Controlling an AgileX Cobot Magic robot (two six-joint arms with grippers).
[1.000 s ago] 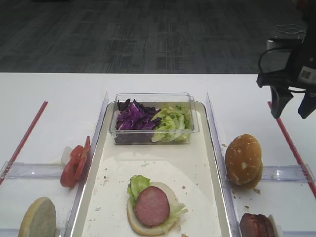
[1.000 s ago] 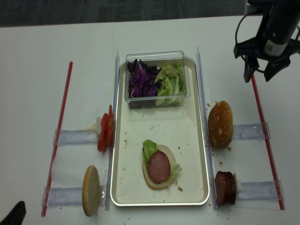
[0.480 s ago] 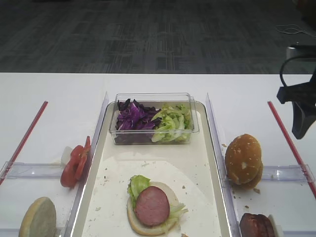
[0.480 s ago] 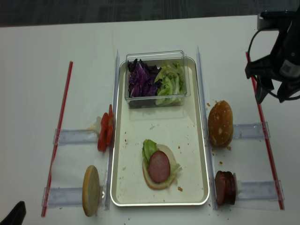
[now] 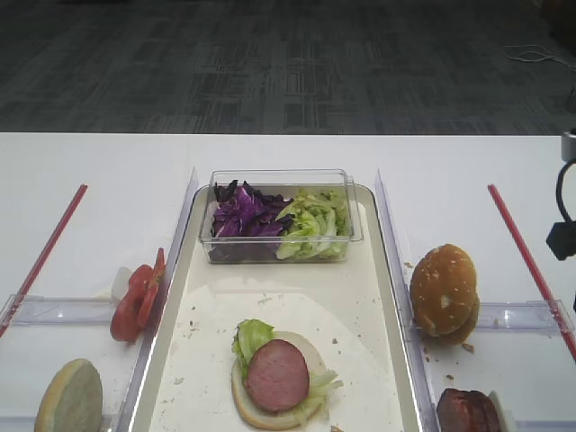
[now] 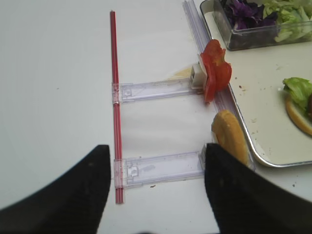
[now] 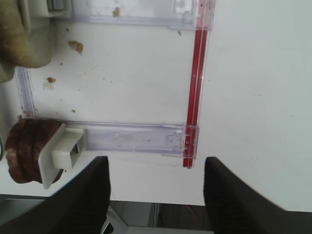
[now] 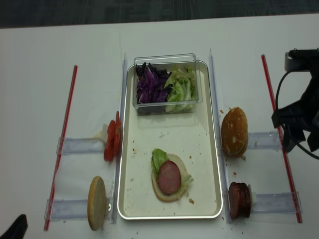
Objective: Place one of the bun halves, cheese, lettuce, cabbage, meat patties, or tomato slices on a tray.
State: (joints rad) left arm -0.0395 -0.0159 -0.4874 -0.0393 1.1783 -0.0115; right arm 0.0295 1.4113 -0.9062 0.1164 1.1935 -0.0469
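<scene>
Beside the tray [image 8: 215, 149], the sesame bun top [image 8: 234, 131] looks light and squashy; grip its rim gently. Right gripper [image 7: 156, 195] gapes empty; left gripper [image 6: 155, 195] likewise.

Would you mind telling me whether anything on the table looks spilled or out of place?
Only small things: crumbs are scattered over the tray and on the table beside the sesame bun halves. The clear box sits inside the tray's far end. Nothing looks damaged.
</scene>
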